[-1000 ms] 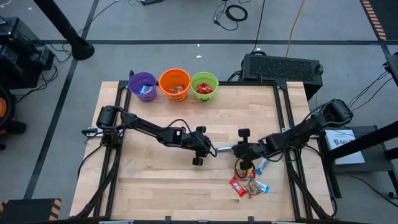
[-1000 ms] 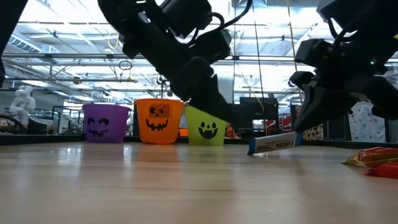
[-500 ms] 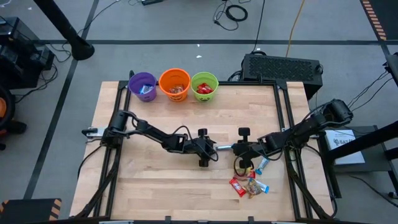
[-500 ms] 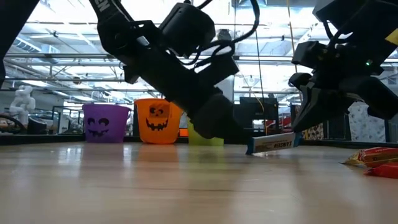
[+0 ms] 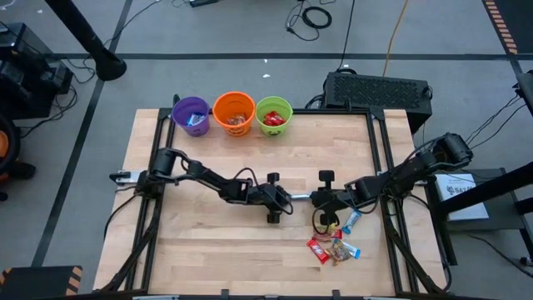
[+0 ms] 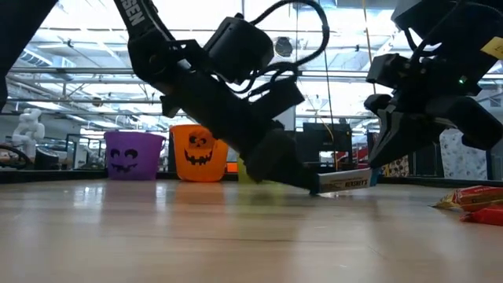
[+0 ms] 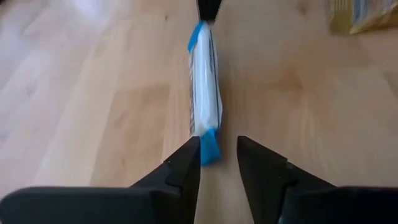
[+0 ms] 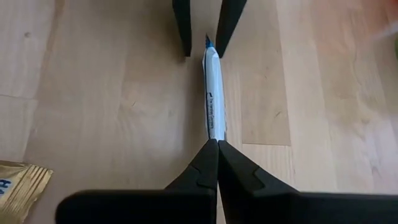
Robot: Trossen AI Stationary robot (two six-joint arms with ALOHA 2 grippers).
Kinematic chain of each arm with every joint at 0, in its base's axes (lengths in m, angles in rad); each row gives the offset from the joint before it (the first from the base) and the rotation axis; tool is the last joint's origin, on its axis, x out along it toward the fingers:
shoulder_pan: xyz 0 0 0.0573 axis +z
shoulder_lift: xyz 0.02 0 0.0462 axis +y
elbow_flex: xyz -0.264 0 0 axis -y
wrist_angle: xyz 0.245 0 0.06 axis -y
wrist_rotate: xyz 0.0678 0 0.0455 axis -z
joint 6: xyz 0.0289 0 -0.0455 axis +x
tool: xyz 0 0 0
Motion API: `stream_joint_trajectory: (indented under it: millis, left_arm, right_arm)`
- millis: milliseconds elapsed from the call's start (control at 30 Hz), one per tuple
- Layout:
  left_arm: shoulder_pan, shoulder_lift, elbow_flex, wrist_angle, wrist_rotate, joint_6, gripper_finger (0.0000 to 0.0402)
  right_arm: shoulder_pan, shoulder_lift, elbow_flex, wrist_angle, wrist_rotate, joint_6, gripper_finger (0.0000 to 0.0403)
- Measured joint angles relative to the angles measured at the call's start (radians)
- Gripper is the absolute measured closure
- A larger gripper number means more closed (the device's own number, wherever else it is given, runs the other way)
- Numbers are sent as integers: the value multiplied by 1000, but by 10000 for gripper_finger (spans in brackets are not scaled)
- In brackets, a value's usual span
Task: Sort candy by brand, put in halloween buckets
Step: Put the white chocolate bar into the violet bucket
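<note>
Handover risk | right tool (image 8: 216, 144) pinched shut on one end of blue-white candy bar (image 8: 212, 93) mid-bench, near the buckets (image 5: 234, 114) only in name | left tool (image 7: 218, 149) part-open around other end, not gripping | early release drops it; both pulling could tear wrapper.

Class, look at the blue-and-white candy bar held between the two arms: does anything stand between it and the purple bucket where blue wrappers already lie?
Nothing visible does. The blue-and-white candy bar is pinched at one end by the right pincer, its other end between the left pincer fingers. The bare table runs clear to the purple bucket.
</note>
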Motion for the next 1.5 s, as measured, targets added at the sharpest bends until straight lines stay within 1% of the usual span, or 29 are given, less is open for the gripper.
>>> stream_joint_trajectory:
  millis: [133, 233, 333, 467, 600, 667, 767, 900, 967, 1033, 1133, 1267, 1400, 1467, 1500]
  left_arm:
    - [3, 8, -1, 14, -15, 4, 298]
    - [3, 7, 1, 19, -18, 19, 315]
    - [3, 7, 1, 25, -18, 20, 342]
    - [2, 7, 1, 35, -18, 27, 391]
    - [2, 7, 1, 36, -19, 38, 395]
    - [2, 7, 1, 34, -19, 49, 398]
    - [2, 6, 1, 26, -19, 54, 398]
    - [2, -32, 0, -27, -22, 66, 399]
    - [2, -76, -1, -91, -38, 83, 399]
    - [1, -125, -1, -112, -42, 99, 399]
    - [-7, -219, -1, -152, -46, 106, 400]
    - [-14, -350, -1, -207, -46, 77, 400]
    - [-3, -480, 1, -256, -57, -72, 400]
    - [3, -530, 1, -241, -41, -134, 400]
    - [2, -554, 1, -237, -24, -140, 400]
  right_arm:
    - [0, 0, 0, 1, 0, 0, 402]
    - [0, 0, 0, 2, 0, 0, 403]
    - [0, 0, 0, 1, -2, 0, 403]
    - [1, 0, 0, 1, -21, 0, 403]
    - [6, 0, 0, 21, -22, 1, 400]
    - [19, -1, 0, 33, -21, 7, 387]
    - [38, -18, 0, 25, -8, 30, 348]
    - [59, -78, 0, -45, 87, 68, 281]
    - [69, -120, 0, -85, 138, 104, 251]
    - [73, -158, 0, -128, 180, 153, 227]
    - [72, -205, 0, -179, 200, 217, 205]
    - [73, -234, 0, -212, 199, 286, 196]
    - [73, -233, 0, -203, 190, 340, 198]
    - [73, -229, 0, -202, 186, 366, 200]
    - [73, -229, 0, -204, 184, 379, 202]
